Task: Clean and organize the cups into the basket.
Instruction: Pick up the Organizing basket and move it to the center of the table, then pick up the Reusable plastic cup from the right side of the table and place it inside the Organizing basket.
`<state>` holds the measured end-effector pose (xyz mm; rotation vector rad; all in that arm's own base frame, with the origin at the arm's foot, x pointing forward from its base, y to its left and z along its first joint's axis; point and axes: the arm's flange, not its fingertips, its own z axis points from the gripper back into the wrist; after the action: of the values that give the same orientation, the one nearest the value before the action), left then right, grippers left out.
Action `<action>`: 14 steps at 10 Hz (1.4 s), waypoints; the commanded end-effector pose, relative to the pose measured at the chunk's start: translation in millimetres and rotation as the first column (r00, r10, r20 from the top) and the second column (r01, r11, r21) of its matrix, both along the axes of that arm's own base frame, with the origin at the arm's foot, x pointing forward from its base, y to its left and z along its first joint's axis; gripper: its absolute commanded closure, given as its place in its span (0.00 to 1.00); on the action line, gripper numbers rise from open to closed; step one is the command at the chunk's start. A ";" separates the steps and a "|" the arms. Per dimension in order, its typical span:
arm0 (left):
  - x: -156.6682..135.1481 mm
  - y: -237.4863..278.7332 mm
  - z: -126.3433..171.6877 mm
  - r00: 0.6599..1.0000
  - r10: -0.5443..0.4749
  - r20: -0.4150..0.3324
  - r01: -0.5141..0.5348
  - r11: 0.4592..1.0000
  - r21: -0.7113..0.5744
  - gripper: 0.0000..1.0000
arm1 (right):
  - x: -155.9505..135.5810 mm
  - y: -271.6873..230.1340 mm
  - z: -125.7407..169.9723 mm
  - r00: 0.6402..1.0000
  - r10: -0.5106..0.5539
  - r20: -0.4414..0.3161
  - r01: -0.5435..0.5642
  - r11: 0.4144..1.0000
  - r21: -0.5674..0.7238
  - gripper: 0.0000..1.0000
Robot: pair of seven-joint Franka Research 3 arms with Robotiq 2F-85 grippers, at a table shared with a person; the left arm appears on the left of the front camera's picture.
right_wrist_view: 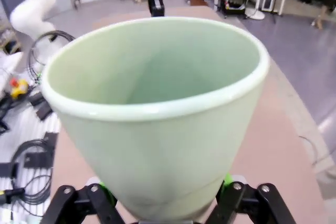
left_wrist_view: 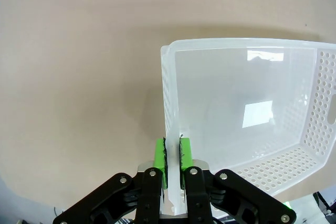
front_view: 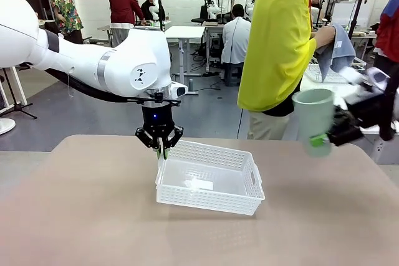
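Left claw (left_wrist_view: 172, 148) is pinched shut on the left end wall of the white basket (front_view: 209, 199), which sits on the table (front_view: 93, 216). Your right claw (front_view: 324, 140) holds the green cup (front_view: 313, 116) near its base, jaws spread wide around it. Mind that thin wall: a pull or twist could tip or drag the basket. The cup hangs roughly upright above the table's right edge, well apart from the basket.

Cup (front_view: 313, 116) right of basket (front_view: 209, 200)
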<state>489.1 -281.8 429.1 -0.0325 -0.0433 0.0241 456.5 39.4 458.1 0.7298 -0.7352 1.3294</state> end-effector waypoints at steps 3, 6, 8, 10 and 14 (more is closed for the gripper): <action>-0.6 -0.2 -0.8 1.000 -0.003 -0.002 0.003 1.000 0.002 1.00 | 15.9 118.7 70.7 0.996 0.073 -0.044 -0.084 0.915 -0.395 0.19; -0.6 -0.2 -0.8 1.000 -0.003 -0.002 0.003 1.000 0.002 1.00 | 11.6 195.6 42.6 0.994 0.101 -0.036 -0.102 0.777 -0.621 0.19; -0.6 -0.2 -0.8 1.000 -0.003 -0.002 0.003 1.000 0.002 1.00 | 7.0 233.2 2.8 0.987 0.148 -0.066 -0.154 0.721 -0.676 0.19; -0.6 -0.2 -0.8 1.000 -0.003 -0.002 0.003 1.000 0.002 1.00 | 6.1 260.9 -29.0 0.975 0.193 -0.107 -0.212 0.692 -0.690 0.19; -0.6 -0.2 -0.8 1.000 -0.003 -0.002 0.003 1.000 0.002 1.00 | -3.5 253.2 -28.2 0.973 0.203 -0.110 -0.223 0.704 -0.674 0.19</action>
<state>489.4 -281.9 429.5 -0.0330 -0.0438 0.0243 454.7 297.2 422.8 0.2286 -0.0777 1.6651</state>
